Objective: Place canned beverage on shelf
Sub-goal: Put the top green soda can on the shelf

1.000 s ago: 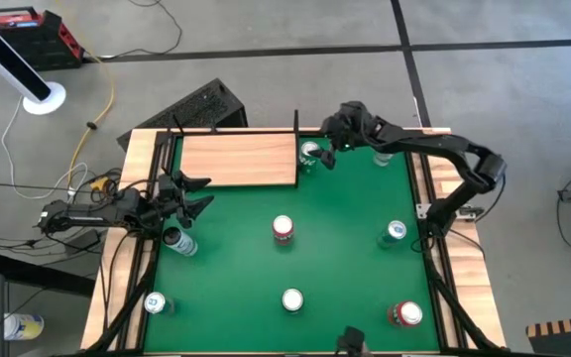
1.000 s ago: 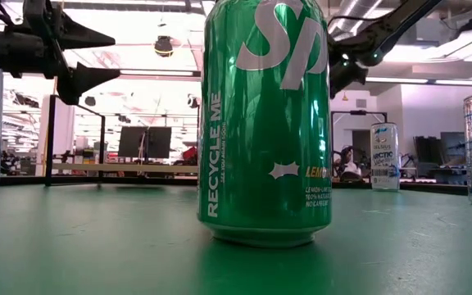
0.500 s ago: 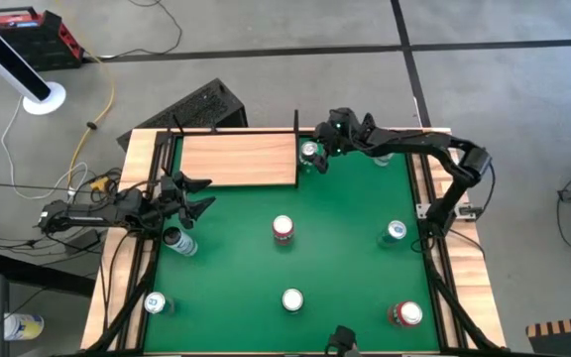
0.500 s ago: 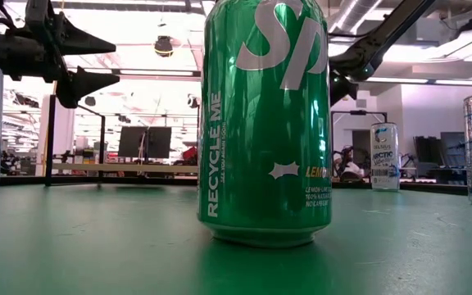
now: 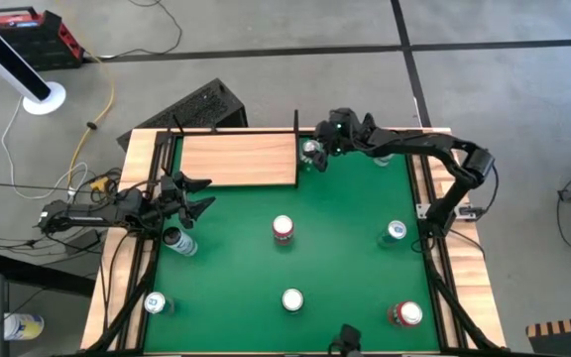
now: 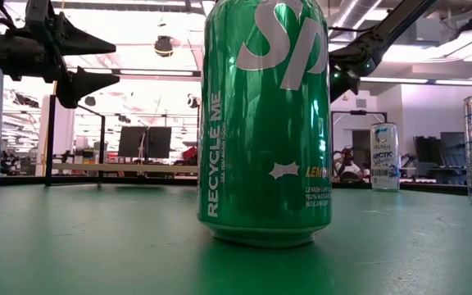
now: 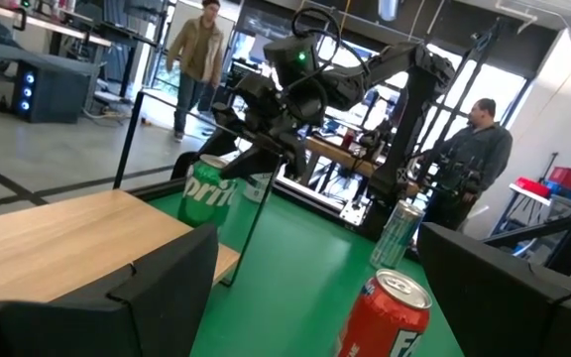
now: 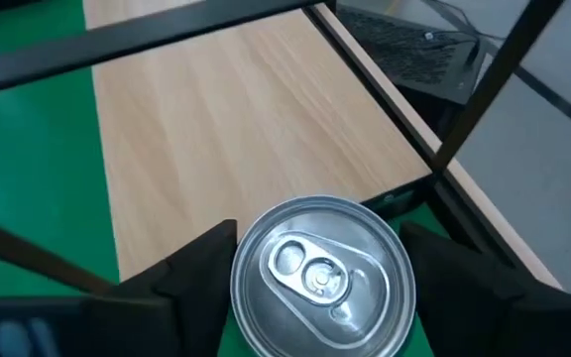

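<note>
Nearest the low camera stood a green soda can (image 6: 265, 123), upright on the green table (image 5: 345, 258) and untouched. Farther up the table the left gripper (image 5: 188, 195) hung with its fingers spread wide and empty, near the shelf's front left corner, with a pale can (image 5: 178, 239) just beside it; this arm appeared to be waiting. At the far edge the right gripper (image 5: 317, 152) reached in from the right side and straddled a green Sprite can (image 8: 322, 275), which stood upright just off the right edge of the shelf (image 5: 238, 159). In the right wrist view a dark finger (image 8: 198, 268) sat on either side of the can's lid, against its wall; the jaws had just closed and looked to be clamped. The can's long axis was vertical, and the light-wood board lay directly beyond it, past a thin black upright (image 8: 484, 89). The right arm was plainly the nearer, so the coming move likely called for a lift and a short carry over that edge.
</note>
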